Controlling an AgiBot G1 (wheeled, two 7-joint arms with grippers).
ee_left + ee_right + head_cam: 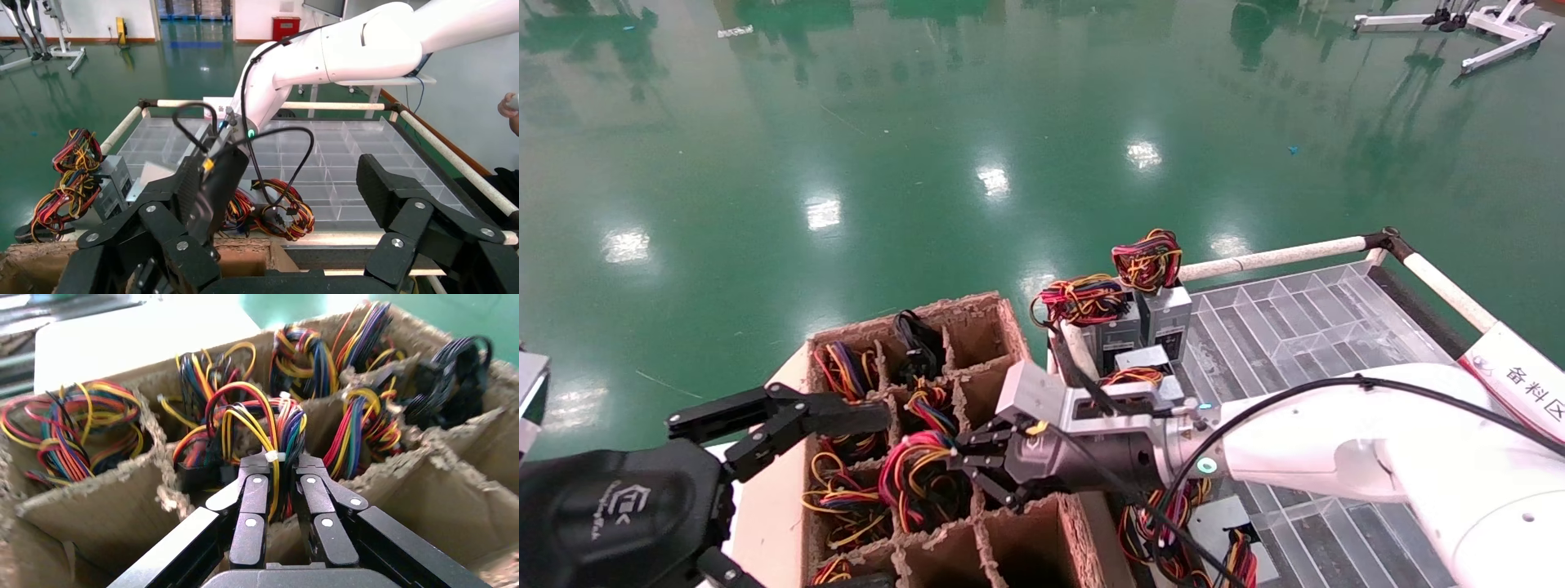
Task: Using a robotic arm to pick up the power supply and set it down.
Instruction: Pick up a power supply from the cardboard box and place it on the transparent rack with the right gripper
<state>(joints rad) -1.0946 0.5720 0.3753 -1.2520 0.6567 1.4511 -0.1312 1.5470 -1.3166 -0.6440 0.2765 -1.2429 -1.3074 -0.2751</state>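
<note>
**Grasp on wire bundle, lift not started**

Power supply (919, 478) sits in a middle cell of the cardboard divider box (977, 327); only its looped wire bundle shows — pink-red, yellow, orange, blue, tied with a white zip tie. Metal body is hidden down in the cell, can't see it. Right end effector (279, 496) is narrowed onto that bundle, yellow and red wires pinched between its fingers (254, 505). The robotic arm (1336, 441) reaches in from the right, green light ring on.

Progress, as I judge it: early. Grip on the wires looks made, unit not lifted out, set-down not done. Left to do: pull up clear of the divider walls, carry over, place.

Neighbouring cells hold more wire bundles, some cells empty. Right of the box, the clear tray (1295, 327) carries silver units (1164, 322) already standing along its left edge. Left end effector (789, 425) hangs wide open by the box's left edge, holding nothing, idle.
</note>
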